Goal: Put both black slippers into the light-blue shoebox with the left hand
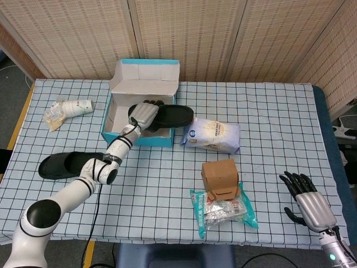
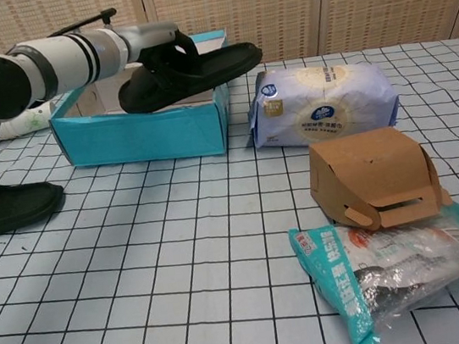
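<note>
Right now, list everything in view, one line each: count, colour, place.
black slippers: 2; one held over the shoebox's right end, one flat on the table at left.
shoebox: 1, light blue, lid open, back left.
paper cups: 1 stack, white, on its side, far left.
white packet: 1, right of the shoebox.
cardboard carton: 1, brown, centre front.
teal packet: 1, beside the carton.
table: 1, blue-checked cloth.
left robot hand: grips the slipper.
right robot hand: open, front right.

Two black slippers, a light-blue shoebox with a white inside, a brown carton and a pale blue-and-white bag stand out on a white tablecloth with a dark grid.
</note>
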You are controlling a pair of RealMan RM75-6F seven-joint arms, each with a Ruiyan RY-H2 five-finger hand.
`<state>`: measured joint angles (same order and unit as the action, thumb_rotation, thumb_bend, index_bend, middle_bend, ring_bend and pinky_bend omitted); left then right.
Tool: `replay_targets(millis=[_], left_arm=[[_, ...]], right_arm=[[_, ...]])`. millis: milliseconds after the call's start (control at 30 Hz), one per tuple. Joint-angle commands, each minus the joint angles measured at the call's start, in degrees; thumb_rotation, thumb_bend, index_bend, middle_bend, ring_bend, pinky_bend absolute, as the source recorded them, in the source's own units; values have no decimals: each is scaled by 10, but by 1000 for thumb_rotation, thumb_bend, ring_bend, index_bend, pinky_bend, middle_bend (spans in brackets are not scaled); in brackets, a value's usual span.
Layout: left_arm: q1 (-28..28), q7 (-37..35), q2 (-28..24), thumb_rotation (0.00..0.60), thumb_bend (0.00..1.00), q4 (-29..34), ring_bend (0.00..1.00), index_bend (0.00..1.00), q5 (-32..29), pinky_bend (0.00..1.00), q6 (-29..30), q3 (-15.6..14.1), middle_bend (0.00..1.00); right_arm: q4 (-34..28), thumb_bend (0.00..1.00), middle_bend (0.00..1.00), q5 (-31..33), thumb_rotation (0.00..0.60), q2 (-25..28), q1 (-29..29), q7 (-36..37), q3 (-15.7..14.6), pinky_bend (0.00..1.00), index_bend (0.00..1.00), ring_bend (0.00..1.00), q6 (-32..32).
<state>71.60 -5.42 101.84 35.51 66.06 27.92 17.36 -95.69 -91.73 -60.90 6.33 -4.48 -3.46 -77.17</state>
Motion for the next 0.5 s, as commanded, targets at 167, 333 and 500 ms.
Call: replay_targets(millis=[167, 333, 500], left_arm=[[1, -23, 26, 600, 562, -78, 248, 287, 25, 344, -22, -22, 327], [-5, -26, 34, 600, 565, -114, 248, 287, 37, 350, -30, -33, 329], [-13, -27, 30, 600, 568, -125, 248, 291, 45, 354, -44, -44, 332]], right_arm=[[-1, 252, 0, -3, 600, 2, 1, 1, -3, 0, 0, 0, 3], [-3, 252, 0, -6, 600, 5, 3, 2, -6, 0, 0, 0, 7], [-4, 252, 0, -11, 600, 6, 3, 3, -9, 0, 0, 0, 7]])
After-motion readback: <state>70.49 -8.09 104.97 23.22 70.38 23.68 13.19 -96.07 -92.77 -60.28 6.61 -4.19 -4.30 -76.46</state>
